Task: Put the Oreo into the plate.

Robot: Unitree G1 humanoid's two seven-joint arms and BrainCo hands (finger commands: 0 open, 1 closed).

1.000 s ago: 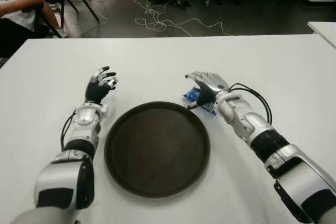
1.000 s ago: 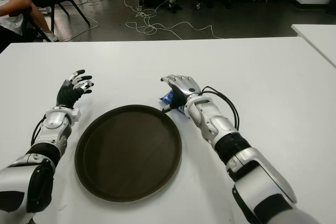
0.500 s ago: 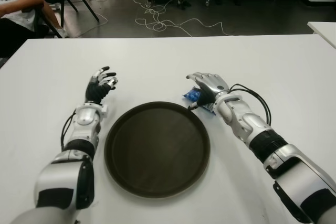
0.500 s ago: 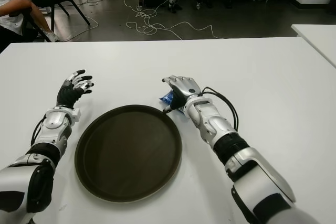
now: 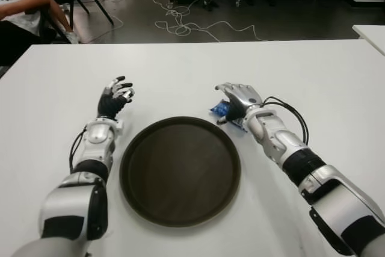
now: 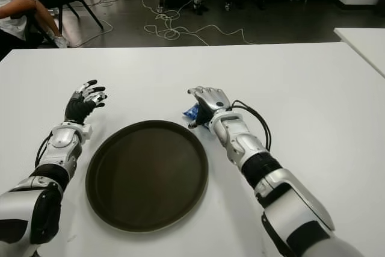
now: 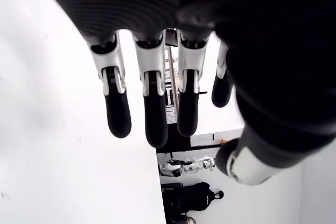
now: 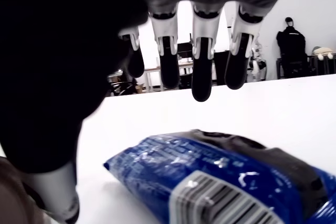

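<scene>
A glossy blue crinkled Oreo packet (image 8: 220, 182) with a white barcode panel is seen flat on the white table (image 5: 301, 70), centre frame, under the right hand (image 5: 237, 97), whose fingers are uncurled, grasping nothing.

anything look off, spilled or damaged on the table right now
Nothing stands out. The Oreo pack lies intact on the table just beyond the plate, under the right hand, whose fingers are open above it. The left hand shows left of the plate.
</scene>
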